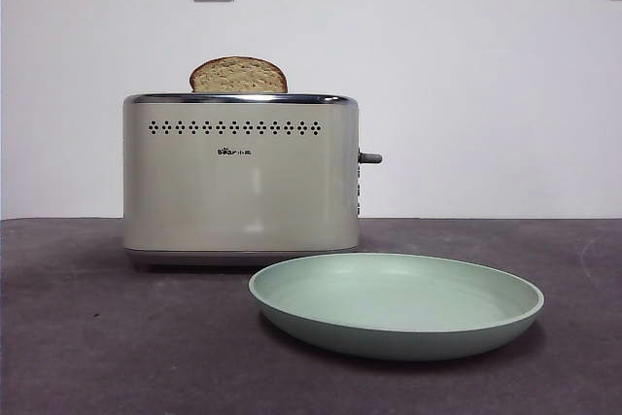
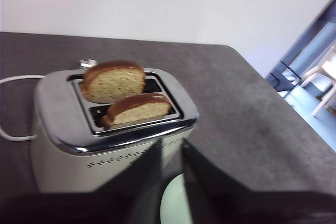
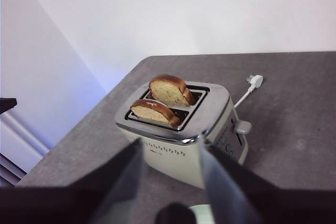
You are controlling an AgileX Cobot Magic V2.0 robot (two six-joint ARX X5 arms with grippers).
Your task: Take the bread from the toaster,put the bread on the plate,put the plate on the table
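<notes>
Bread (image 2: 113, 81) upright in toaster (image 2: 105, 145), beyond left gripper's (image 2: 170, 153) parted jaws.

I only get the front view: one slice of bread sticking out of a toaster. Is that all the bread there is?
Observer: No. A second slice sits lower in the slot nearer the dotted side of the toaster. The bread you see stands taller in the far slot.
Operator: Is the toaster plugged in?
Observer: No, its white plug lies loose on the table behind it.
Operator: Where are the robot's arms?
Observer: Both hang above the table on the toaster's dotted side. The left end effector and right end effector are open and hold nothing.
</notes>
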